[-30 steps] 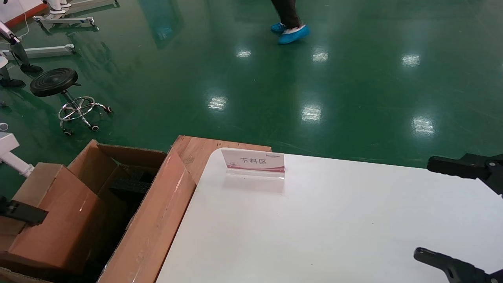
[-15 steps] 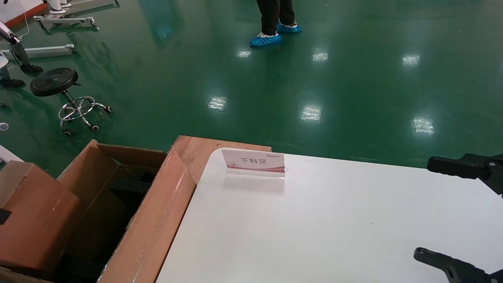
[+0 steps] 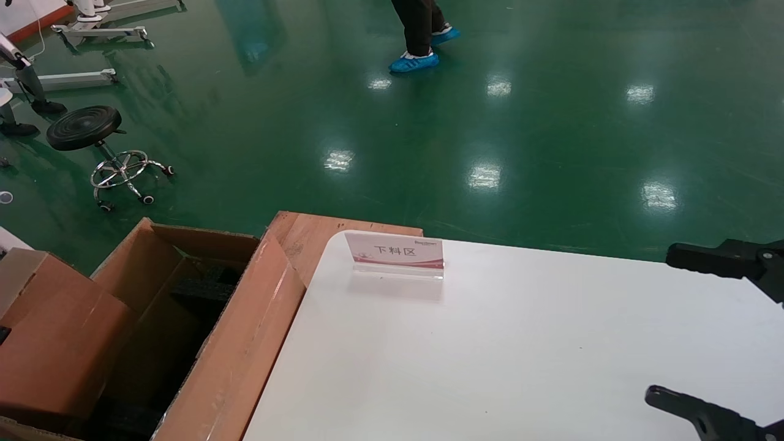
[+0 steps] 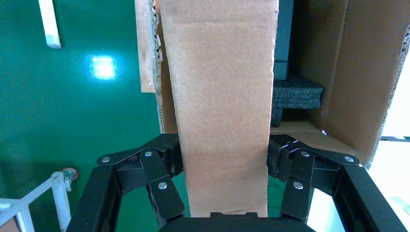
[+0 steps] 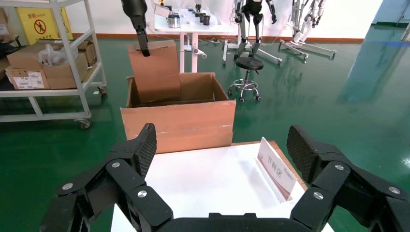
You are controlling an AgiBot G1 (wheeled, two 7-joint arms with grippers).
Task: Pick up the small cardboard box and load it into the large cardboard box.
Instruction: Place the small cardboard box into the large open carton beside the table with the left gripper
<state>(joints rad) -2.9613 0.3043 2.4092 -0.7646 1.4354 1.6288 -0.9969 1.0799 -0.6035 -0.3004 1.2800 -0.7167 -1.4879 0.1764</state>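
Left gripper (image 4: 223, 162) clamped across the narrow faces of the plain brown flat small cardboard box (image 4: 220, 101), held upright. Directly beyond: the big brown corrugated large cardboard box (image 4: 360, 92). Probably light, stiff, crushable; gentle squeeze advisable. Right gripper (image 5: 222, 154) parked, spread wide.

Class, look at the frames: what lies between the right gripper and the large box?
In the right wrist view, bare white table with a sign at one side lies between the open right gripper and the large box.
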